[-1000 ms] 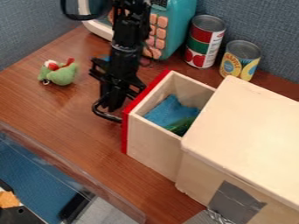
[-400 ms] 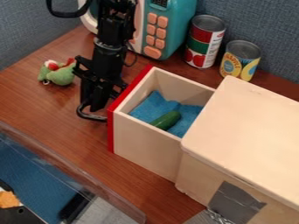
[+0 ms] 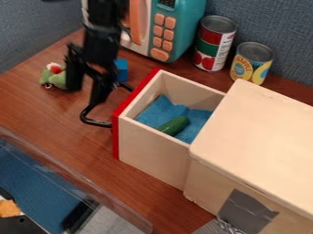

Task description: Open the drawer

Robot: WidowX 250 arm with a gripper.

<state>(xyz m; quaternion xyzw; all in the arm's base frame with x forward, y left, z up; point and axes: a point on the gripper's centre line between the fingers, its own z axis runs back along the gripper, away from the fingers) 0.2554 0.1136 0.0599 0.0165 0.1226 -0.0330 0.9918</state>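
Drawer (image 3: 151, 153) open, red front out over the counter (image 3: 58, 121), gripper (image 3: 85, 97) at its handle (image 3: 94, 122).
Fingers spread, pointing down; lower tip right by handle, can't tell if touching. Drawer just beside gripper, between it and wooden box (image 3: 256, 132). Arm (image 3: 103, 36) near upright, in from top edge. Blue cloth (image 3: 160, 109), green item (image 3: 175, 125) inside drawer.

Drawer (image 3: 153, 153) passable from above | cabinet (image 3: 260, 132) blocks rear | handle (image 3: 87, 120) juts out front, right by pincer (image 3: 87, 94), can't tell if touching
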